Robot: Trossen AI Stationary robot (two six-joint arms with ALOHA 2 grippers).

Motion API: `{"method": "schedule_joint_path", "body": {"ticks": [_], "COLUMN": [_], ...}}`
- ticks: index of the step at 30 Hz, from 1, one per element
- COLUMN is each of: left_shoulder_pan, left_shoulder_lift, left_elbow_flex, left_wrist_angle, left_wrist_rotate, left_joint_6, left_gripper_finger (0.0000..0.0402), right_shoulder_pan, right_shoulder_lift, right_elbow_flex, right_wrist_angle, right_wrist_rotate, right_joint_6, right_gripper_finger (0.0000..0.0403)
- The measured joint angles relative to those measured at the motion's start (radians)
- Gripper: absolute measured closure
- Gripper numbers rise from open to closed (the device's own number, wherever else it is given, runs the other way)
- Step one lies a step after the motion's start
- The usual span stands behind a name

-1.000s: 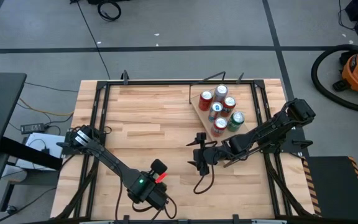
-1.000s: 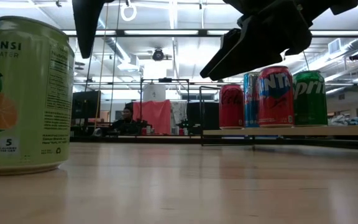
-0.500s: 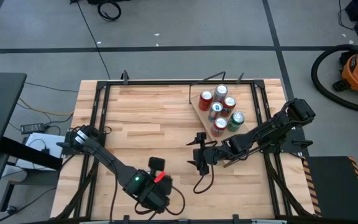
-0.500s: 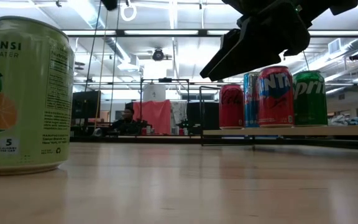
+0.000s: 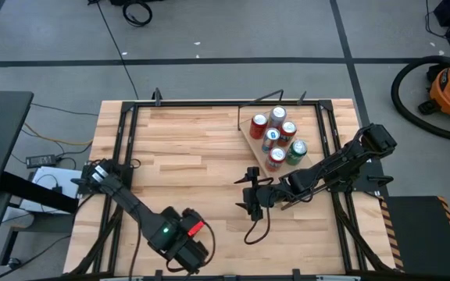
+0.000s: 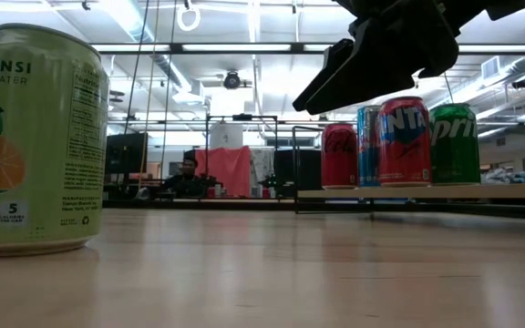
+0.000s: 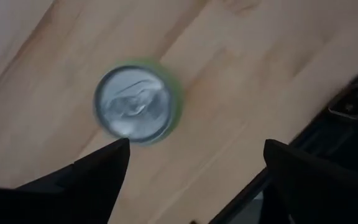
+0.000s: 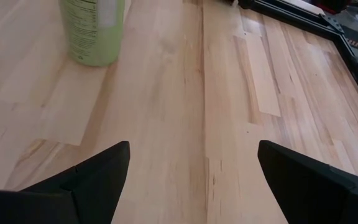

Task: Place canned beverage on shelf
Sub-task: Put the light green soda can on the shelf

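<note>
A light-green can (image 7: 135, 102) stands upright on the plank tabletop near its near edge; it also shows in the low view (image 6: 35, 137) and the right wrist view (image 8: 95, 31). My left gripper (image 7: 194, 180) is open above it, fingers pointing down, with the can's silver top off to one side beyond one fingertip. It touches nothing; in the high view (image 5: 180, 238) the arm hides the can. My right gripper (image 5: 250, 195) is open and empty above mid-table, also seen in its wrist view (image 8: 191, 180). The shelf (image 5: 252, 142) lies askew at the far right, holding several upright cans.
On the shelf, red, blue and green cans (image 6: 404, 141) stand close together. Black metal rods (image 5: 209, 102) frame the tabletop. Bare wood lies between the green can and the shelf. A person sits in the room far behind the table (image 6: 187, 173).
My left gripper has moved toward the table's near left and risen out of the low view's top edge, staying open. The green can has not moved. My right arm has kept still.
</note>
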Motion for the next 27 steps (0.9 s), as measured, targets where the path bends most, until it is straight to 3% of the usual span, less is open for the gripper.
{"method": "schedule_joint_path", "body": {"ticks": [6,12,18,27], "left_shoulder_pan": [-0.050,-0.067,-0.029,0.037], "left_shoulder_lift": [0.000,0.000,0.000,0.000], "left_elbow_flex": [-0.027,-0.125,-0.187,-0.290], "left_wrist_angle": [-0.049,0.015,0.085,0.139], "left_wrist_rotate": [0.054,0.054,0.050,0.070], "left_joint_6": [-0.221,-0.372,-0.344,-0.161], "left_gripper_finger": [0.0032,0.0033,0.0033,0.0033], "right_shoulder_pan": [0.000,0.000,0.000,0.001], "right_shoulder_lift": [0.000,0.000,0.000,0.000], "right_elbow_flex": [0.000,0.000,0.000,0.000], "right_wrist_angle": [0.000,0.008,0.020,0.017], "right_wrist_rotate": [0.000,0.000,0.000,0.000], "right_joint_6": [0.000,-0.003,-0.010,-0.011], "right_gripper_finger": [0.0037,0.0037,0.0037,0.0037]}}
